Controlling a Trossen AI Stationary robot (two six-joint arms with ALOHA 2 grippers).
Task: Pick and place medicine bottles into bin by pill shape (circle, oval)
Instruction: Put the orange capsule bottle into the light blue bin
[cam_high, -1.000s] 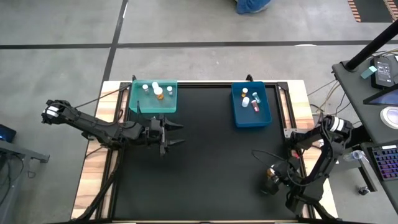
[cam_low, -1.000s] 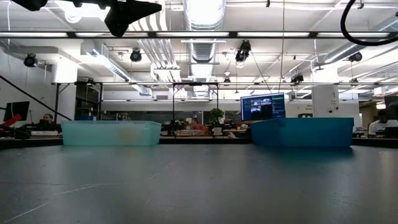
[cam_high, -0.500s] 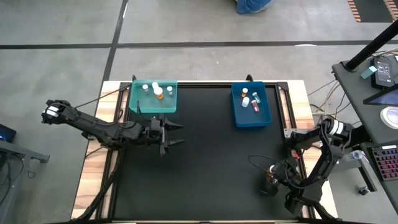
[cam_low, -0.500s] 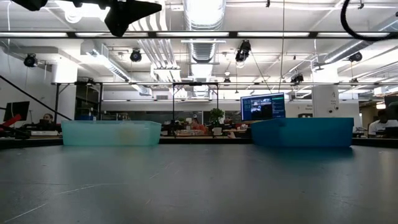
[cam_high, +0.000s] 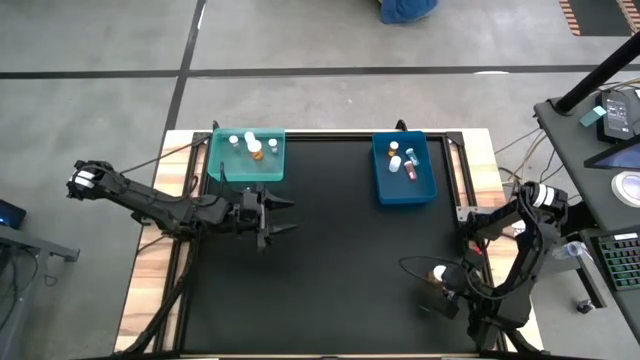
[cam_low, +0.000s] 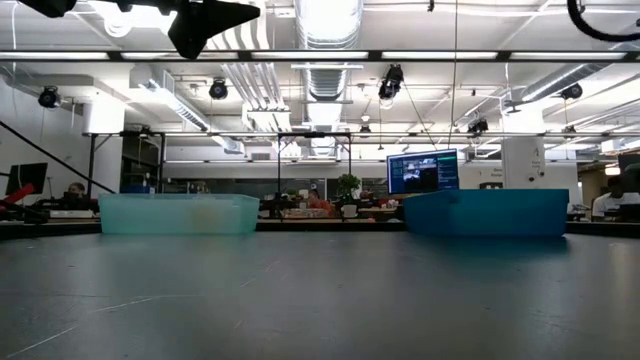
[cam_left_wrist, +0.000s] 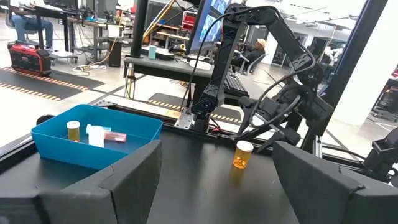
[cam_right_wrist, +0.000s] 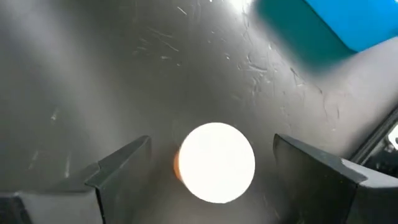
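While the left gripper (cam_high: 283, 215) is held spread wide and empty just in front of the teal bin (cam_high: 248, 158), the right gripper (cam_right_wrist: 211, 180) is positioned w/ fingers apart directly above one amber bottle (cam_right_wrist: 216, 162) upright on the black mat (cam_high: 330, 260), unclasped. Other bottles are seen in the teal & blue bin (cam_high: 404, 172).

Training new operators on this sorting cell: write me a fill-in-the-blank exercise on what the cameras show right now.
1. The right claw hangs over an amber bottle with a ____ cap.
2. That bottle stands on the black mat, outside ____ bins.
3. The left claw waits, open, beside the ____ bin.
4. The pinkish bottle lies in the ____ bin.

Missing words: white; both; teal; blue
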